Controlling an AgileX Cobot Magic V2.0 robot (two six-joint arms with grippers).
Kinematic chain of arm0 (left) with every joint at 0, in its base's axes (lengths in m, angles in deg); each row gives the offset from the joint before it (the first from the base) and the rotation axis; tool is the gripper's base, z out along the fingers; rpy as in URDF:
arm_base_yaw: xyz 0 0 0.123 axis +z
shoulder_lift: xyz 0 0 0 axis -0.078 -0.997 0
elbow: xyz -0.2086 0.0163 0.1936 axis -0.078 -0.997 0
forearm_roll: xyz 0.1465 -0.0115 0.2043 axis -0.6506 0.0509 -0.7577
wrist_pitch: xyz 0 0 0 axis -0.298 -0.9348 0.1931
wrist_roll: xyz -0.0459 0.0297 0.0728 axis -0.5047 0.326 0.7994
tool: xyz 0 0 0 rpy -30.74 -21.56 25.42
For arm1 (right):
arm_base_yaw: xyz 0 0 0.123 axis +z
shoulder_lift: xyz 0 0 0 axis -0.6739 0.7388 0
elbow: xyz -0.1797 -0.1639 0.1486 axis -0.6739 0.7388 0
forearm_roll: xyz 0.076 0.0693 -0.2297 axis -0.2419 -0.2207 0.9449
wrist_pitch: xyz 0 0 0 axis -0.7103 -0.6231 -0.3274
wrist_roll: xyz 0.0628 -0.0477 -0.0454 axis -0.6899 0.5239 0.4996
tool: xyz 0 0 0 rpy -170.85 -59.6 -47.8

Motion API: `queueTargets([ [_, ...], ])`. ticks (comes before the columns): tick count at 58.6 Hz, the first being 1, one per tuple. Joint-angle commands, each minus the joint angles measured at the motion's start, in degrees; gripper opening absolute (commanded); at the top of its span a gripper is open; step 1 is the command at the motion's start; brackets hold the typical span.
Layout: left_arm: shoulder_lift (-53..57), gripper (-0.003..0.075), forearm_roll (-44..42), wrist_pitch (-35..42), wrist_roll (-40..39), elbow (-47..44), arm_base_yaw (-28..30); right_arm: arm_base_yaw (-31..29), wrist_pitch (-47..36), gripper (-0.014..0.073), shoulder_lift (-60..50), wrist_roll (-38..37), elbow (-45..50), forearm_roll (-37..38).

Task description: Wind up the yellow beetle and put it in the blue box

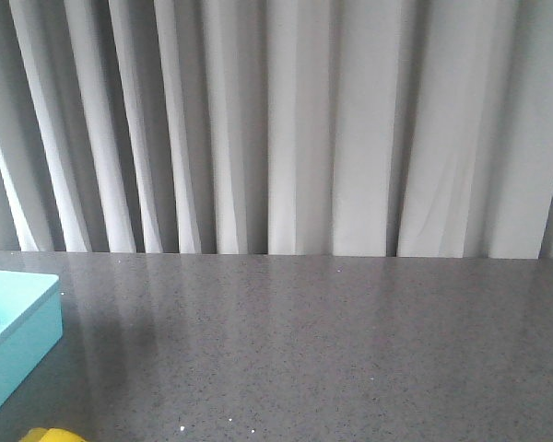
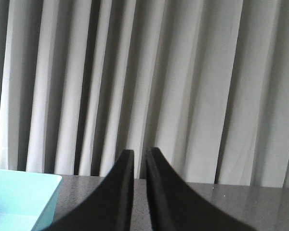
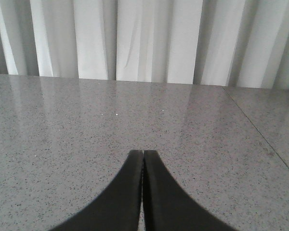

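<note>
Sitting at the front view's left edge, the blue box (image 1: 14, 336) rests on the table (image 1: 332, 350), the yellow beetle (image 1: 53, 435) just below. Left gripper (image 2: 139, 156) is nearly closed, empty, box corner (image 2: 19, 199) nearby. Right gripper (image 3: 143, 156) is clenched, empty.

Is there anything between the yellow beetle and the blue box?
No. In the front view, only bare grey table separates the yellow beetle from the blue box.

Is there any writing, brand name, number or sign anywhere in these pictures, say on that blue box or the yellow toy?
None can be read.
The blue box shows plain sides, no label.
The yellow beetle is only a sliver at the picture's edge; any marking is out of view.
The curtain, the table and both black claws, left and right, carry no text.
</note>
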Motion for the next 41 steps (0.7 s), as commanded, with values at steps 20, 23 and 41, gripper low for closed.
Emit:
queueTargets([
  [20,-19.62,0.0299,12.76,-15.54,31.57,20.89,-0.37,-0.12,-4.02,-0.0007,1.52,0.06,-1.29,0.21],
  [23,-21.39,0.0299,20.89,-18.55,42.59,22.37,-0.18,-0.12,-4.02,-0.0007,1.52,0.06,-1.29,0.21],
  [41,-32.15,0.0298,31.9,-22.72,71.77,29.11,6.22,-0.12,-4.02,-0.0007,1.52,0.06,-1.29,0.16],
])
